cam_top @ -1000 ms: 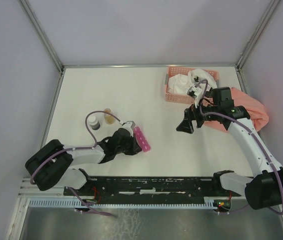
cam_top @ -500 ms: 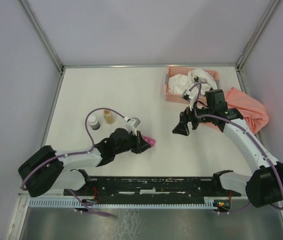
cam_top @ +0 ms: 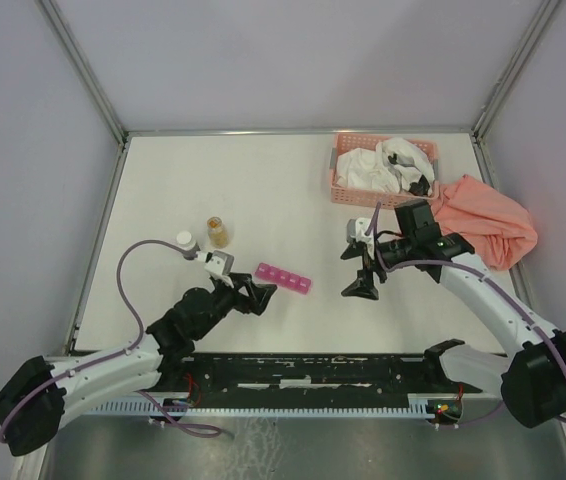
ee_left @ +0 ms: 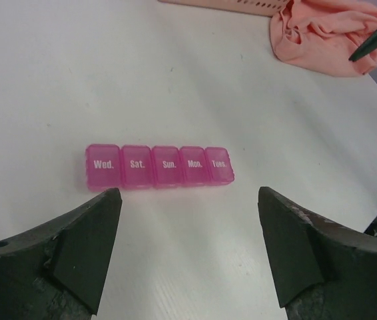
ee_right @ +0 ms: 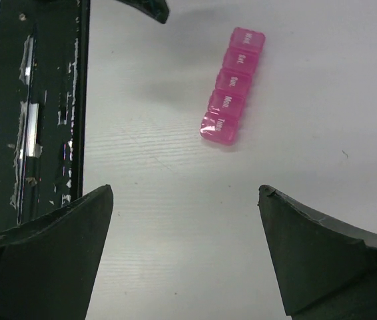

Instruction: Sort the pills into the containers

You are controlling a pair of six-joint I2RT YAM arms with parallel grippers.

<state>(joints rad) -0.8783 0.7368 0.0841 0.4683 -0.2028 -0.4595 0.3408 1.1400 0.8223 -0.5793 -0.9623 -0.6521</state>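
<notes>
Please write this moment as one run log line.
left fingers: open, empty | right fingers: open, empty | organizer: on table, closed

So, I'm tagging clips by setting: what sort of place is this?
Likely a robotics lab cell, not a home: a white table enclosed by plain grey panels, with a black mounting rail along its near edge.

The left gripper [cam_top: 254, 294] lets go and pulls back toward its base; the pill organizer [cam_top: 284, 278] now lies flat on the bench [cam_top: 263, 190], beyond its parted jaws.
</notes>
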